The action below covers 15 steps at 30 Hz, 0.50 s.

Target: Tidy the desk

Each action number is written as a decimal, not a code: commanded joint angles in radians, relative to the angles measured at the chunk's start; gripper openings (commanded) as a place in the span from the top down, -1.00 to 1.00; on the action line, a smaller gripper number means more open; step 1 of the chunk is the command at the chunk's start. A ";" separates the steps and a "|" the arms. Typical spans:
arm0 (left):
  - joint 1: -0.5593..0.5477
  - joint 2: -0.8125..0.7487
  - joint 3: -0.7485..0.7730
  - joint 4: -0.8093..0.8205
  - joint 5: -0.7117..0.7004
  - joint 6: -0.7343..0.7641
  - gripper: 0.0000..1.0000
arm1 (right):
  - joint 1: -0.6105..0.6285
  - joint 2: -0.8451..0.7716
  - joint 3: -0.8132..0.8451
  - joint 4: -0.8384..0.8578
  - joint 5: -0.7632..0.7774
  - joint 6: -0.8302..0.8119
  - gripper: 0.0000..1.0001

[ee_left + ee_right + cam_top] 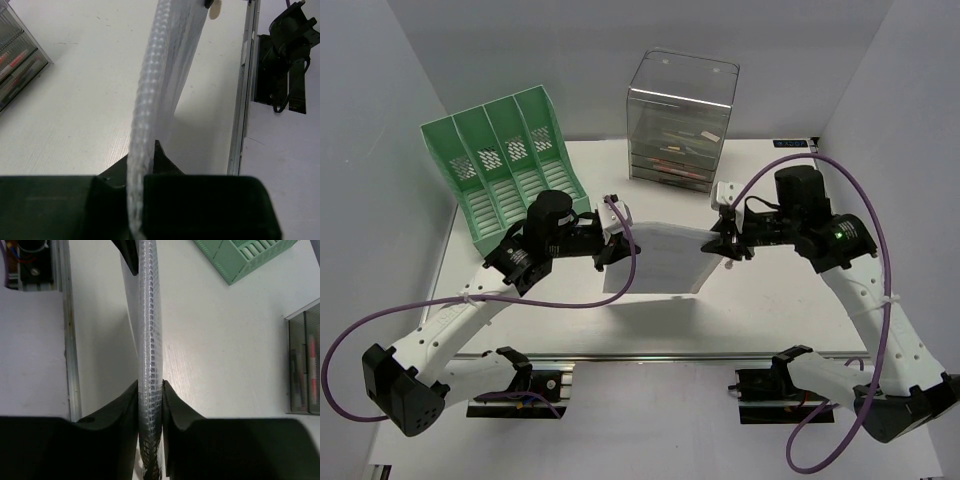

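Pouch (658, 262): flat, translucent, mesh-textured | left claw (612, 252), right claw (728, 244): pinching edges

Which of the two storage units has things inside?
The clear drawer box, coloured items showing through its drawers; the green slotted rack shows none in its slots.

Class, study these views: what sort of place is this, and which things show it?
Likely a mock office workspace in a robot lab: a green slotted file rack and a clear drawer box stand on the white desk, worked by two robot arms.
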 commanded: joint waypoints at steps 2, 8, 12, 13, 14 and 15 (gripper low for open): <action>-0.003 -0.025 0.031 0.041 0.014 -0.010 1.00 | 0.020 0.022 0.051 0.000 0.062 -0.016 0.66; -0.003 -0.016 0.048 0.036 -0.019 -0.019 1.00 | 0.019 0.010 0.062 0.012 0.087 0.025 1.00; -0.003 -0.025 0.060 0.020 -0.145 -0.071 0.71 | 0.015 0.031 0.140 0.024 0.143 0.130 1.00; -0.003 -0.039 0.057 0.015 -0.182 -0.094 0.22 | 0.015 0.045 0.158 0.022 0.153 0.144 1.00; -0.003 -0.053 0.051 0.012 -0.262 -0.097 -0.01 | 0.017 0.051 0.177 0.021 0.165 0.160 1.00; -0.003 -0.066 0.043 0.007 -0.301 -0.105 -0.29 | 0.017 0.056 0.212 0.024 0.188 0.187 1.00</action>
